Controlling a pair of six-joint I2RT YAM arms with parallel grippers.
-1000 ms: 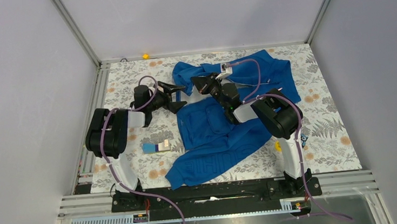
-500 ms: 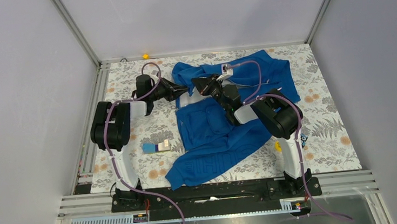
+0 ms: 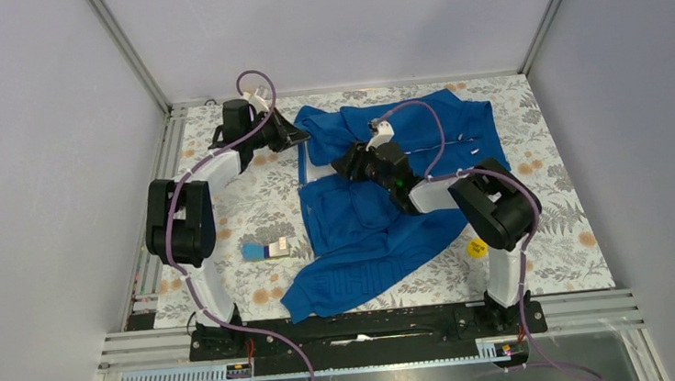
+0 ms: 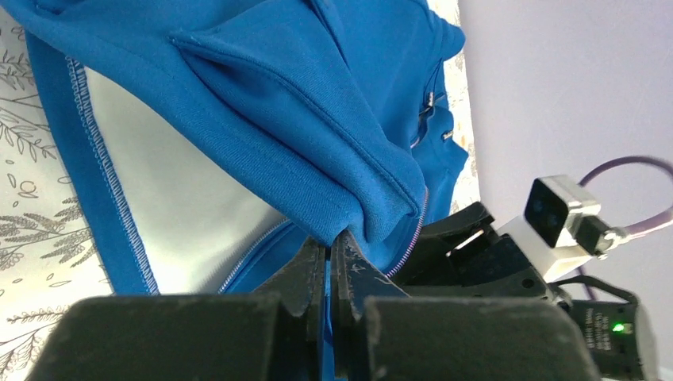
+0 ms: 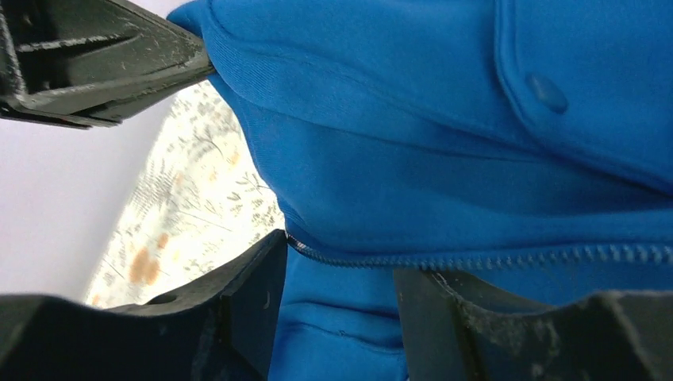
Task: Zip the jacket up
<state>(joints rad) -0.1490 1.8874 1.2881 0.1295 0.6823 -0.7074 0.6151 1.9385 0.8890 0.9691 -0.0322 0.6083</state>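
Both moved: left gripper (image 4: 328,242), jaws clamped on the jacket (image 3: 364,216), tugged it flat for zipping; right gripper (image 5: 341,270) had jaws apart

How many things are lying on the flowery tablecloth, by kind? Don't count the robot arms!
Royal-blue fabric jacket: 1
Small blue, white and tan block: 1
Round yellow disc: 1
Total: 3
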